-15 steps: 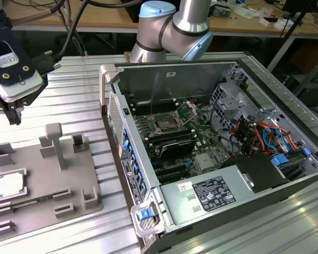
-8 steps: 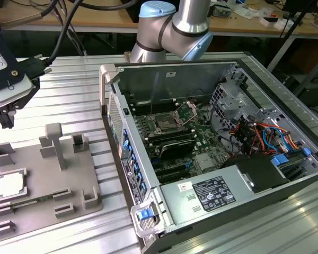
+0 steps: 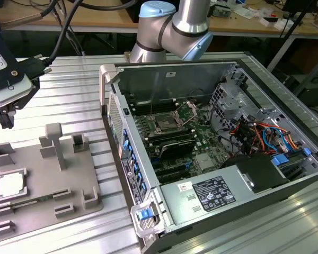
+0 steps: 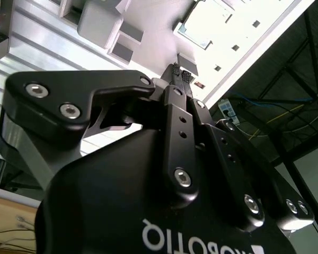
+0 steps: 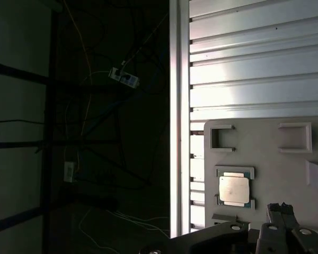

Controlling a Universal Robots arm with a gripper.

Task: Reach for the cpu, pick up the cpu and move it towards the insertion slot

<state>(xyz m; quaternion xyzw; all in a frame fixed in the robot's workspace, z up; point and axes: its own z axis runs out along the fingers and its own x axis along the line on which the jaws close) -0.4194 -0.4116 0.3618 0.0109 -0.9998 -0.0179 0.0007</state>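
Note:
The cpu (image 3: pixel 10 185), a flat silvery square chip with a thin green rim, lies in a framed pocket of the grey fixture plate (image 3: pixel 47 180) at the exterior view's left. In the first wrist view the cpu (image 5: pixel 234 189) rests in the same pocket. My gripper (image 3: pixel 5 121) hangs in the air above the plate's far corner, well apart from the chip. Its black fingertips (image 5: pixel 273 207) are pressed together with nothing between them, and my gripper (image 4: pixel 180 71) looks the same in the second wrist view. The insertion slot (image 3: pixel 167 125), a silver-framed socket, sits on the motherboard inside the open computer case.
The open computer case (image 3: pixel 108 79) stands at the exterior view's right, with cables and drive cages inside. Grey posts and brackets (image 3: pixel 54 140) rise from the fixture plate. The ribbed aluminium table (image 3: pixel 69 90) ends in an edge (image 5: pixel 175 106) near the fixture. The arm's base (image 3: pixel 164 32) is behind the case.

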